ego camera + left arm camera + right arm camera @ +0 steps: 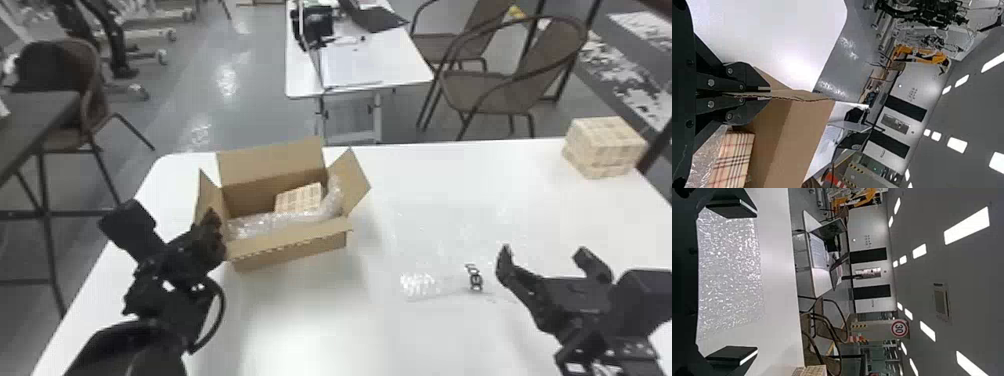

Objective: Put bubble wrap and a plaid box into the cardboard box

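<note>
My left end effector point(214, 216) grips the left flap point(206, 194) of the cardboard box point(295, 251) on the desk point(300, 325); inside sit a plaid box point(299, 199) and bubble wrap point(265, 224). My right end effector point(544, 251) is open near a clear bubble sheet point(422, 284). A plaid stack point(606, 146) stands far right.

I'm running blocky black arms: my left arm point(172, 292) has a looping black cable point(221, 315), its claw point(212, 220) silver screws point(710, 82); my right claw's point(544, 251) flat black fingers point(730, 355) show pale edges.
</note>
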Robot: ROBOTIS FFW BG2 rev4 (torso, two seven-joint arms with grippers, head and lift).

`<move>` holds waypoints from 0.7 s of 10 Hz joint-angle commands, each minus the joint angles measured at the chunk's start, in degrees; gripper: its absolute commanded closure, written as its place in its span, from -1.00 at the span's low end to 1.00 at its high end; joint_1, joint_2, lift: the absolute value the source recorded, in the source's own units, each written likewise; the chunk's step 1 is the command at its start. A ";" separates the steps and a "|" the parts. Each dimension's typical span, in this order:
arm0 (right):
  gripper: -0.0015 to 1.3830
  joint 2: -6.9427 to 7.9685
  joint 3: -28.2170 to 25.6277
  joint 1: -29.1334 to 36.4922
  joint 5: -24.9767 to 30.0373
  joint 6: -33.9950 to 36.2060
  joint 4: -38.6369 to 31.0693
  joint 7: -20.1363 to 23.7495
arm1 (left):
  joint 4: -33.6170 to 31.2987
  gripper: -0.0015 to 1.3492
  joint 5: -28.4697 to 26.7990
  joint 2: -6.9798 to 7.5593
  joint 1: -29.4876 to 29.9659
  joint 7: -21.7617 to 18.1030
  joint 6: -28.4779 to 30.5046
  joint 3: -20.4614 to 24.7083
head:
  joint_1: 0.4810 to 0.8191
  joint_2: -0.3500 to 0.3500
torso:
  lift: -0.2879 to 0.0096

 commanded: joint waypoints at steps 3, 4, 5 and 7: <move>-0.89 0.00 0.09 -0.13 0.36 0.77 -0.16 0.92 | 3.53 0.81 3.52 -0.15 0.41 6.49 -8.11 -1.46 | 0.27 0.35 | 0.20; -0.89 0.00 0.09 -0.22 0.27 1.12 -0.16 1.18 | 5.55 0.81 3.96 -0.15 0.49 7.46 -13.12 -1.90 | 0.27 0.38 | 0.20; -0.89 0.00 0.27 -0.30 0.27 1.38 -0.07 1.44 | 5.38 0.81 1.41 -0.15 1.20 8.25 -15.75 -1.81 | 0.27 0.41 | 0.20; -0.89 0.00 0.53 -0.39 0.19 1.47 0.10 1.62 | 5.03 0.81 -0.35 -0.15 3.66 10.45 -22.17 -1.81 | 0.27 0.48 | 0.20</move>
